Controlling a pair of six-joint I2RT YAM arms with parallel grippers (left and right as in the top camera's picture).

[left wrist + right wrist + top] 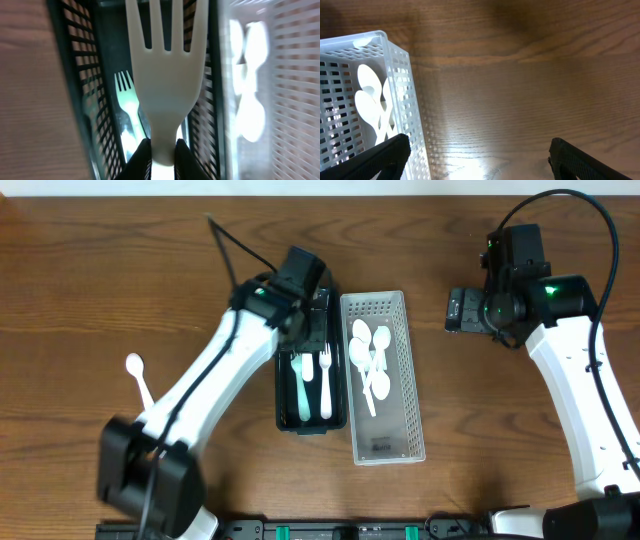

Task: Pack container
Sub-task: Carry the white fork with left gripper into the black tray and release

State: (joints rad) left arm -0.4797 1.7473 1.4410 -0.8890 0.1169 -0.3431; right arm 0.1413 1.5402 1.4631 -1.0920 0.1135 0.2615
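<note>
My left gripper point(163, 157) is shut on the handle of a white plastic fork point(167, 60) and holds it over the black mesh container point(340, 418). The overhead view shows that gripper point(300, 305) at the container's far end. A white fork point(325, 380) and a pale green utensil point(303, 385) lie inside it. The white perforated container point(412, 405) beside it holds several white spoons point(368, 352), also seen in the right wrist view point(370, 100). My right gripper point(480, 160) is open and empty above bare table, right of the white container point(402, 90).
A loose white spoon point(138, 378) lies on the wooden table to the left of my left arm. The two containers stand side by side at the table's middle.
</note>
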